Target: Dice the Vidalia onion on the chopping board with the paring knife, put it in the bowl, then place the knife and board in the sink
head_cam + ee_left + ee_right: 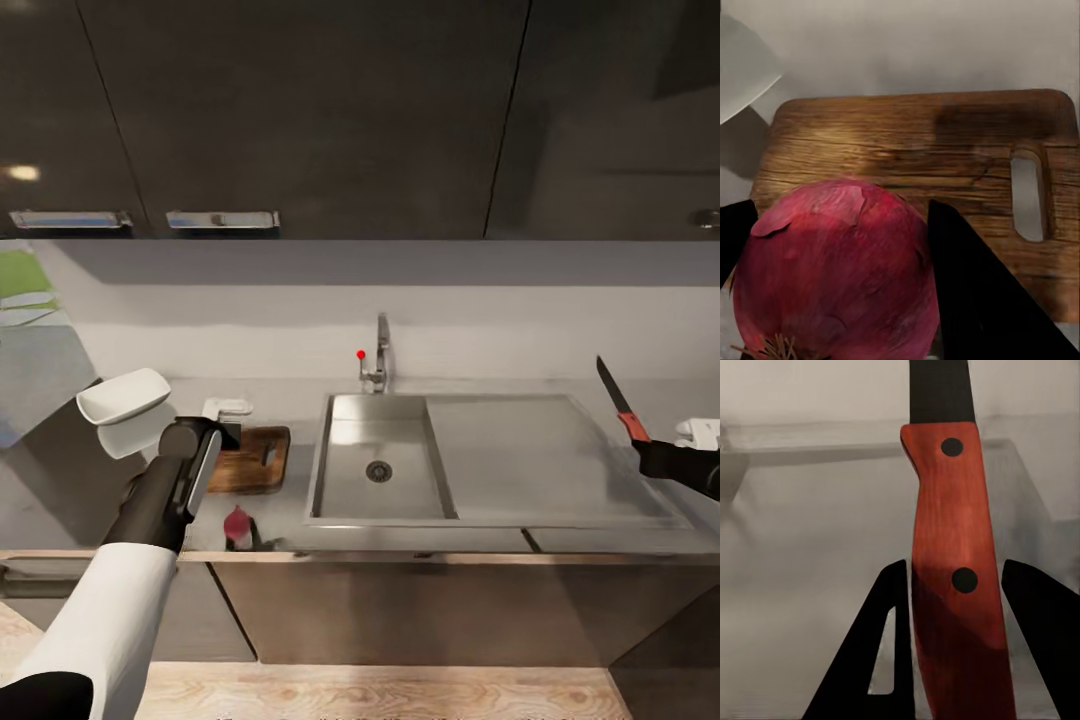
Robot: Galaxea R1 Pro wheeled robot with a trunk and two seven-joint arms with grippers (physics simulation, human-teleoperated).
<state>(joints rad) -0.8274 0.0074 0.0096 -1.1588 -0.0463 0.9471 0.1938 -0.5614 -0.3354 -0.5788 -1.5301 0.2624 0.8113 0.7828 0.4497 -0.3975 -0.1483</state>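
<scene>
Now the Vidalia onion (832, 274) is out of the sink (380, 462) and whole. The left claw (836, 300) grips it just above the near edge of the chopping board (915, 172). The right claw (952, 660) is closed on the red handle of the paring knife (956, 577), held up over the right end of the surface (560, 395). The white bowl (123, 396) waits left of the board. Dicing, filling the bowl and putting the knife and board in the sink are all left to do.
</scene>
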